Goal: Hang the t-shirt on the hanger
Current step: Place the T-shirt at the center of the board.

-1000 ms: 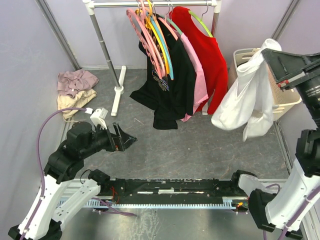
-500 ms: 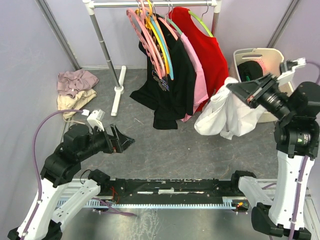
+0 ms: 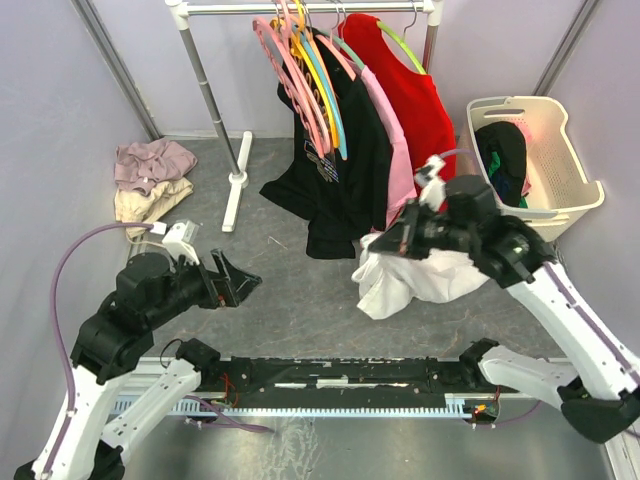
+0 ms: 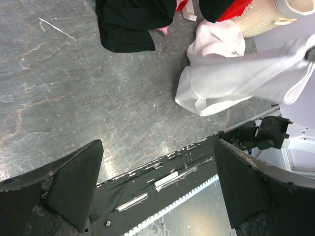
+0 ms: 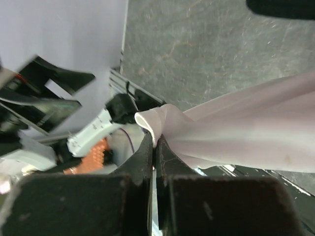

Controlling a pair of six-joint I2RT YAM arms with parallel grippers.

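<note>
Left gripper [image 3: 232, 278] hangs well above the grey bench [image 3: 300, 300], its fingers [image 4: 74, 182] wide apart and holding nothing; behind it a heap of pink and beige clothes [image 3: 150, 178] lies against the wall. Centre, the clothes rail [image 3: 300, 8] carries a crowded row of hangers [image 3: 300, 60] and a black shirt [image 3: 335, 170], a pink shirt [image 3: 398, 170] and a red shirt [image 3: 420, 110]; the task's hanger cannot be singled out among them. Right of centre, the t-shirt [image 3: 415, 278] hangs bunched from the right gripper [image 3: 403, 240], whose fingers are pressed together on one pinched fold of white cloth; its lower folds appear to reach the bench just before the hanging shirts. Far right, a cream laundry basket [image 3: 583, 175] holds dark clothing.

Handling, as judged: light, limp cotton with no stiffness of its own; held at one point it ropes and sags, so neither collar nor sleeves lie open. A hold at the collar or shoulder seam would serve best; neither can be made out in the bunch, so the free left fingers would likely have to spread the cloth.
</note>
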